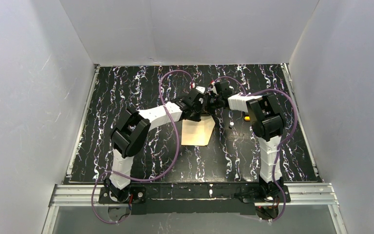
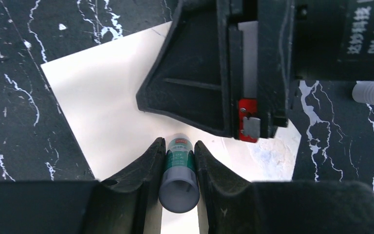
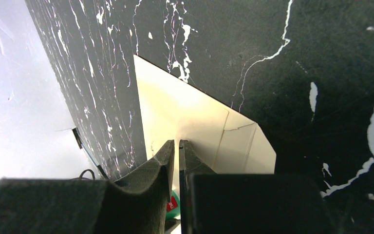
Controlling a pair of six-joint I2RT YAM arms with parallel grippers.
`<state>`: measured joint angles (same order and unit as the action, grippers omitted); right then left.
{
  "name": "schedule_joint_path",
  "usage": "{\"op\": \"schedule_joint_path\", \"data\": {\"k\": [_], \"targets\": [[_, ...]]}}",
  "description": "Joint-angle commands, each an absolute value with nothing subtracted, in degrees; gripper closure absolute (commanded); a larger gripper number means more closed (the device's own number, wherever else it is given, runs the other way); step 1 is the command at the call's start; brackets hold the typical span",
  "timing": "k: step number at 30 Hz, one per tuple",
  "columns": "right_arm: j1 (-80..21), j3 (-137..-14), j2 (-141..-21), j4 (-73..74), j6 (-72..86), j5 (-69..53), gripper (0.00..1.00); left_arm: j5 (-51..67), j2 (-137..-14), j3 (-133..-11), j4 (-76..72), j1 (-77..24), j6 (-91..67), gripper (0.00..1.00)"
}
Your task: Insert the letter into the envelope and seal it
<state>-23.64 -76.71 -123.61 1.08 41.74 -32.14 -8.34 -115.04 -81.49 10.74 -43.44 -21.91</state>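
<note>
- White walls [image 1: 29,97] enclose a black, white-veined tabletop [image 1: 126,97]. Both arms meet over its middle.
- The envelope [image 1: 197,132] lies flat at centre, cream, with crease lines showing in the right wrist view.
- The letter cannot be picked out as a separate sheet in any view. Judged already inside the envelope, unconfirmed.
- Left jaws: clamped on a glue stick [image 2: 178,168], uncapped end pointing down at the paper. A white cap [image 2: 372,92] lies on the tabletop, off to the side.
- Right jaws: together, only a thin slit between them. They appear to nip the flap edge, just beside the left jaws.
- Step judged: gluing the flap before sealing.
- Risk: the arms are crowded, so a sideways glue stroke could knock the right fingers.
- Risk: the thin pinch could let the flap slip.
- Risk: glue drag could slide the loose envelope or smear its body.
</note>
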Motion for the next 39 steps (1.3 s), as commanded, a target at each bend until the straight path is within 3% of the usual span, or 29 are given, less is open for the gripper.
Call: {"op": "schedule_joint_path", "data": {"k": [1, 8, 23, 39], "targets": [[-23.38, -72.62, -129.60, 13.98, 36.48, -21.81, 0.82, -11.22, -115.91, -82.54, 13.04, -41.65, -20.13, 1.00], [-23.38, -72.25, -129.83, 13.80, 36.72, -21.86, 0.82, -7.01, -117.22, -83.43, 13.70, -41.18, -19.61, 1.00], [-23.38, -72.42, -130.38, 13.45, 37.28, -22.04, 0.82, -5.16, -108.97, -70.31, 12.40, -44.46, -23.84, 1.00], [-23.42, -72.95, -130.15, 13.71, 36.98, -22.71, 0.82, -4.70, -108.98, -72.97, 13.51, -44.63, -26.03, 1.00]]}}
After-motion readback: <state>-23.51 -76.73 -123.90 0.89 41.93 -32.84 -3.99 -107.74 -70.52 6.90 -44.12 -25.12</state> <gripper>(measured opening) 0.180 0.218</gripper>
